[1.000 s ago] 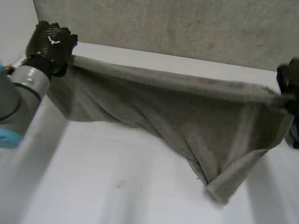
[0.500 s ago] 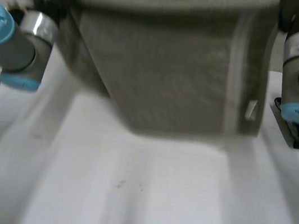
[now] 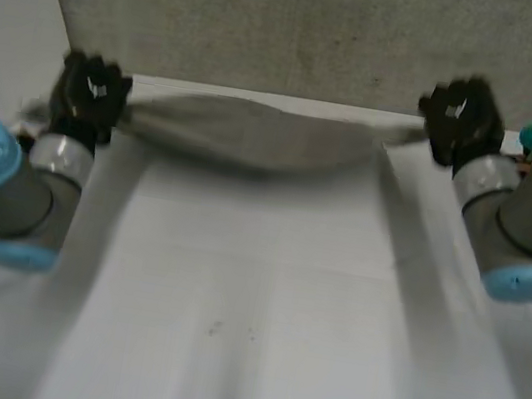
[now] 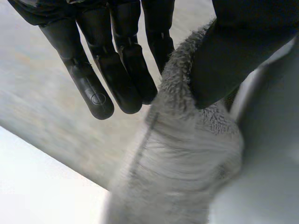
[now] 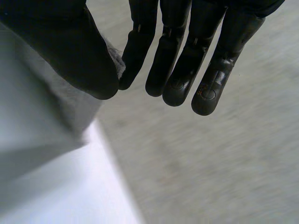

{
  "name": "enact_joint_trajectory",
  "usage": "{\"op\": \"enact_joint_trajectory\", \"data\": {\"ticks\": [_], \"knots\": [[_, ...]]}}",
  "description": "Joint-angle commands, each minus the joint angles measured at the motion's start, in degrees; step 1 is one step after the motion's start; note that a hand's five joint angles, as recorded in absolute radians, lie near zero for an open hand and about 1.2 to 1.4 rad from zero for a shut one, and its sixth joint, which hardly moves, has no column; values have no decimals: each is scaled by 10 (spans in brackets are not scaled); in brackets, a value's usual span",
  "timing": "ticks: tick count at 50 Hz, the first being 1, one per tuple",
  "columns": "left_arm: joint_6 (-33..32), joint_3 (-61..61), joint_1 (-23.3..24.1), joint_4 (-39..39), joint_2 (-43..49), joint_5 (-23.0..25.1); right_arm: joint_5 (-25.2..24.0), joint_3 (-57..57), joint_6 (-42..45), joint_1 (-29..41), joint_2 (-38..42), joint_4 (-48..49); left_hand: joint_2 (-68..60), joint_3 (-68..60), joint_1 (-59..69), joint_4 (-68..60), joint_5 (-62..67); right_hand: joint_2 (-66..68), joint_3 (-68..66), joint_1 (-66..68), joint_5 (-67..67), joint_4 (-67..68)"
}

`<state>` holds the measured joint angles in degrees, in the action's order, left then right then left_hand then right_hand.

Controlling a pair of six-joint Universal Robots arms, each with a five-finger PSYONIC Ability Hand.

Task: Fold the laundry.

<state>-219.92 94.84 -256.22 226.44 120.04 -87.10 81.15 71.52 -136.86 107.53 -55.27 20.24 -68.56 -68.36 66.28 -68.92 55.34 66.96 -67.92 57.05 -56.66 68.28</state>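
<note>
Lowered since a moment ago, the towel stretches bunched at twelve o'clock, ends thumb-pinched by left hand and right hand, apparently no fold yet made.

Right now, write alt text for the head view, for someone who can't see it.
A grey towel is stretched between two black hands along the far edge of the white table. The left hand pinches one end, the right hand the other, with a grey surface behind.
</note>
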Motion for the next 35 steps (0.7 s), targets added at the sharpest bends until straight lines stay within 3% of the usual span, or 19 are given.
{"op": "enact_joint_trajectory", "data": {"ticks": [1, 7, 13, 14, 15, 16, 19, 28, 29, 30, 33, 35], "knots": [[-55, 102, 7, -14, 5, 3, 2, 73, 7, -6, -8, -120, -114, -116, 137, -111, 147, 130, -121, 230, -133, 117], [-103, 148, 5, -81, -34, -1, 2, 117, 18, -7, -40, -246, -114, -116, 137, -111, 147, 130, -121, 230, -133, 117], [-99, 167, -16, -186, -88, 4, 2, 173, 44, -32, -118, -371, -114, -116, 137, -111, 147, 130, -121, 230, -133, 117], [-99, 166, -18, -192, -88, 4, 2, 179, 44, -35, -122, -372, -114, -116, 137, -111, 147, 130, -121, 230, -133, 117], [-98, 165, -22, -196, -88, 4, 2, 191, 42, -42, -128, -369, 64, 62, -41, 67, -31, 130, -121, 230, -133, 117], [-98, 164, -24, -195, -88, 4, 2, 197, 41, -44, -130, -363, 152, 150, -129, 156, -120, 130, -121, 230, -133, 117], [-97, 162, -33, -189, -83, 4, 3, 216, 39, -48, -133, -321, 314, 312, -291, 318, -282, 130, -121, 230, -133, 117], [-84, 158, -60, -155, -69, 15, 4, 238, -7, -64, -133, -191, 278, 276, -255, 281, -245, 130, -121, 230, -133, 117], [-80, 156, -60, -155, -69, 18, 2, 238, -20, -64, -133, -181, 251, 249, -228, 254, -218, -87, 97, 12, 84, -100], [-76, 154, -59, -155, -70, 20, 2, 238, -29, -64, -133, -173, 222, 220, -199, 226, -190, -219, 229, -120, 216, -232], [-58, 147, -55, -155, -70, 34, 1, 232, -64, -64, -133, -156, 133, 131, -110, 137, -101, -405, 415, -306, 402, -418], [-47, 143, -53, -155, -68, 41, -1, 230, -82, -62, -132, -151, 121, 119, -98, 125, -89, -451, 460, -352, 448, -464]]}}
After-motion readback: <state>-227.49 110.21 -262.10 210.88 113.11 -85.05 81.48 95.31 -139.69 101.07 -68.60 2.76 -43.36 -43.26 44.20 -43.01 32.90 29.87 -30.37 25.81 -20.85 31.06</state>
